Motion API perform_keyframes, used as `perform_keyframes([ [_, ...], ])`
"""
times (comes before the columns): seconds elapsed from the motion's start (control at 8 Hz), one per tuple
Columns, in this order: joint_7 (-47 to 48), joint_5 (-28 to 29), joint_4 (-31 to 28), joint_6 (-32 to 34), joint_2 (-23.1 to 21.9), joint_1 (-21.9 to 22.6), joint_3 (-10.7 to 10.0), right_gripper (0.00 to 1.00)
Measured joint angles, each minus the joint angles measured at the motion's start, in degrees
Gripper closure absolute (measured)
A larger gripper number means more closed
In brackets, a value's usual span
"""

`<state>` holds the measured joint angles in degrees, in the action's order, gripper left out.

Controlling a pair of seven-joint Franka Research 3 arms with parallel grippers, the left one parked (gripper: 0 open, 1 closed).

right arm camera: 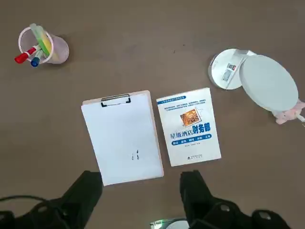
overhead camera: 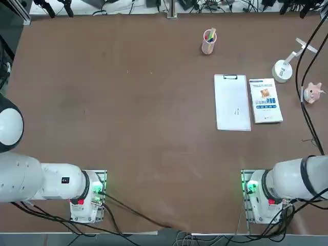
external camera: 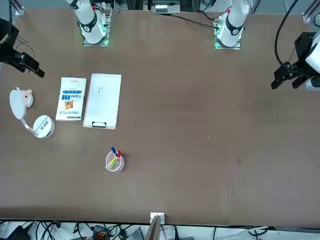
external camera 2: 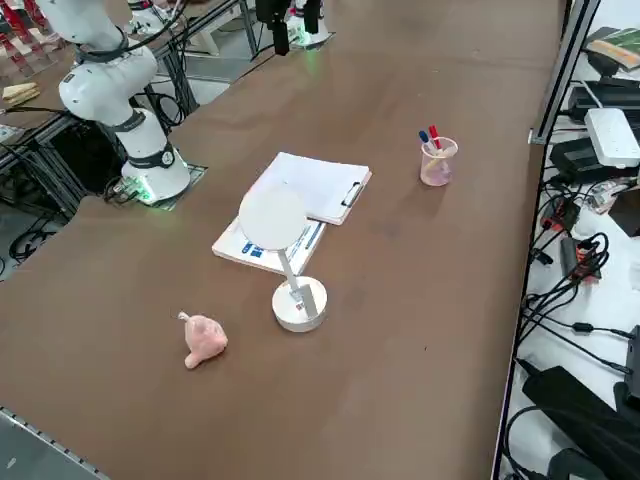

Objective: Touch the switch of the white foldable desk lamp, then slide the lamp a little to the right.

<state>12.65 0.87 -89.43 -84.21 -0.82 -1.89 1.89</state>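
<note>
The white foldable desk lamp stands at the table's far right, with its round disc base (overhead camera: 282, 70) on the tabletop. A thin arm lifts its flat round head (overhead camera: 306, 46). The same lamp base (right arm camera: 226, 69) and head (right arm camera: 268, 82) show in the wrist view. It also appears in the front view as the lamp (external camera: 44, 126) and in the side view as the lamp (external camera 2: 300, 303). My right gripper (right arm camera: 141, 191) hangs open high over the table, on the robot's side of the clipboard and book, well away from the lamp. Nothing is between its fingers (right arm camera: 88, 191). The front view catches the gripper (external camera: 30, 65) at its left edge.
A white clipboard (overhead camera: 232, 101) and a blue-and-white book (overhead camera: 265, 100) lie side by side just left of the lamp. A pink pen cup (overhead camera: 209, 42) stands farther back. A small pink toy (overhead camera: 312, 93) sits right of the book, close to the lamp base. Black cables hang along the right edge.
</note>
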Motion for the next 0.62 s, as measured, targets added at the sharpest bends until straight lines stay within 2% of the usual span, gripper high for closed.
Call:
perform_keyframes([
  [0.62,-0.2,0.0,0.0,0.2,0.6,0.0,0.0,0.00],
])
